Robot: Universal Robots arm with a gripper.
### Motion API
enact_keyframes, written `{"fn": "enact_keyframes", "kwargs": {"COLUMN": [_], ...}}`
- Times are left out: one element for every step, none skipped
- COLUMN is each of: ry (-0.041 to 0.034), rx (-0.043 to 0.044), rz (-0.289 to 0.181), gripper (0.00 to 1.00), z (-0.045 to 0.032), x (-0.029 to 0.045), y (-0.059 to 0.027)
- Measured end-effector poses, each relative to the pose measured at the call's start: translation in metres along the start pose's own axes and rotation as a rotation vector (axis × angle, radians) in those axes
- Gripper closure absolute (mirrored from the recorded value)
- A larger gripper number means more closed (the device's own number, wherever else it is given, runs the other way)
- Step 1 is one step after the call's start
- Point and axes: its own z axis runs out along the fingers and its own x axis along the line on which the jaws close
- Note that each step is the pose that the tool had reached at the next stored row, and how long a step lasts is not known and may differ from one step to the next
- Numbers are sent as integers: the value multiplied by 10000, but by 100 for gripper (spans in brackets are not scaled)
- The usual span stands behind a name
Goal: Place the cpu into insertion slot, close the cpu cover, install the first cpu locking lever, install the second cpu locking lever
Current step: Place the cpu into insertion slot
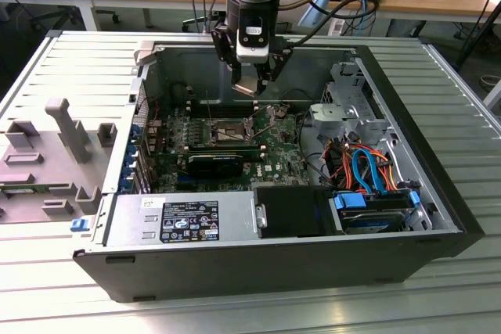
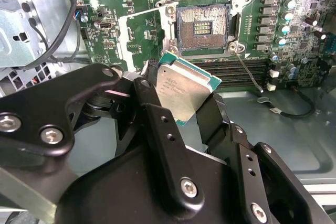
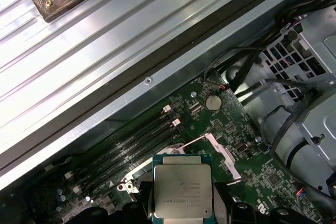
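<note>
Chip's in the air, socket's bare

Our gripper (image 1: 255, 84) is clamped on the cpu (image 2: 185, 85) by its edges, hovering above the board just off the empty insertion slot (image 2: 203, 24). The cpu cover (image 3: 223, 156) is flipped open and a locking lever (image 2: 247, 69) is loose, so we reckon all four steps remain. Plenty of room overhead, but the memory slots (image 3: 131, 150) crowd one socket edge.

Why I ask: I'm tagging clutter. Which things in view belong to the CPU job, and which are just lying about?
Job: cpu, gripped in the hand; insertion slot, empty; cpu cover, swung open; locking lever, unlatched.
Lying about: memory slots; coin battery; power supply; orange and blue cables; grey fixture tray.
</note>
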Motion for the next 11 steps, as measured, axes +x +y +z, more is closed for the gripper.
{"fn": "enact_keyframes", "kwargs": {"ry": [-1,-2,-3,-4,-5,-6,-7,-8,-10,-11,-11], "rx": [0,0,0,-1,-1,-1,-1,-2,-2,-2,-2], "rz": [10,26,37,49,60,71,95,112,124,141,153], "gripper": [46,46,46,46,46,46,46,46,46,46,46], "z": [0,0,0,0,0,0,0,0,0,0,0], "x": [0,0,0,0,0,0,0,0,0,0,0], "y": [0,0,0,0,0,0,0,0,0,0,0]}}
